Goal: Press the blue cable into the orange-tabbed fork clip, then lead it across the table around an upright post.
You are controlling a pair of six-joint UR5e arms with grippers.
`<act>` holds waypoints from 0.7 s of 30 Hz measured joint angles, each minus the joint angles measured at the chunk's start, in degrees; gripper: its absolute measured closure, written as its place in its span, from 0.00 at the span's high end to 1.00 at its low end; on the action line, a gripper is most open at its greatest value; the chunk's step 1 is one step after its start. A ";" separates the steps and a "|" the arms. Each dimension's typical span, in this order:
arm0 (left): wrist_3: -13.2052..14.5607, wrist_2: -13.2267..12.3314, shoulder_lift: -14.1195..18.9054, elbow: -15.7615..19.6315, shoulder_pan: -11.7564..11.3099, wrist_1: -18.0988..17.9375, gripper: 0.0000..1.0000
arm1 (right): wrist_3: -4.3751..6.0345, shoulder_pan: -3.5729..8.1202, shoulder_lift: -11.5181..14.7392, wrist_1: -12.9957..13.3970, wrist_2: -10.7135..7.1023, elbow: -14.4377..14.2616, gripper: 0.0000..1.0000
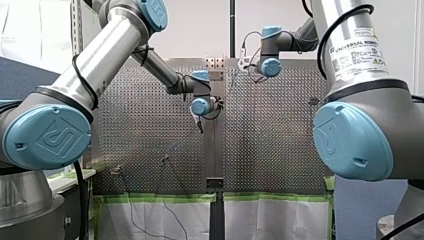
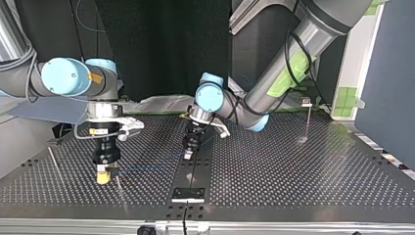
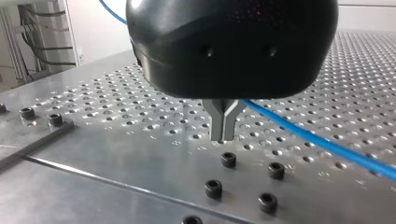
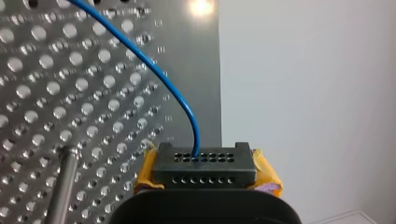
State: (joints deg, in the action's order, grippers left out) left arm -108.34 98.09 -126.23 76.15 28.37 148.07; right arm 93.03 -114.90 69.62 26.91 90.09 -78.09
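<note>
The thin blue cable (image 4: 154,70) arcs up off the perforated metal table (image 4: 46,93) and ends clamped between the yellow-taped black pads of my right gripper (image 4: 204,159). Just beside that gripper stands a slim upright metal post (image 4: 65,182). Farther along the cable from that gripper, my left gripper (image 3: 223,128), black with metal fingers, is pinched closed just beside the cable; whether it touches, I cannot tell.
</note>
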 joint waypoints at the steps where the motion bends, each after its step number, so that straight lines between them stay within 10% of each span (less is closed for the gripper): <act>1: -0.04 -0.04 0.00 -0.29 0.06 0.24 0.00 | 0.00 0.16 0.01 0.00 -0.02 0.00 0.00; 21: -2.33 -0.83 -0.03 -4.10 0.54 2.49 0.00 | 0.07 3.15 0.16 -0.78 -0.08 0.00 0.00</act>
State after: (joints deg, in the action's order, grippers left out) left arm -110.66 97.26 -126.26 72.06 28.91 150.55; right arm 93.09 -111.75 69.78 26.14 90.01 -78.09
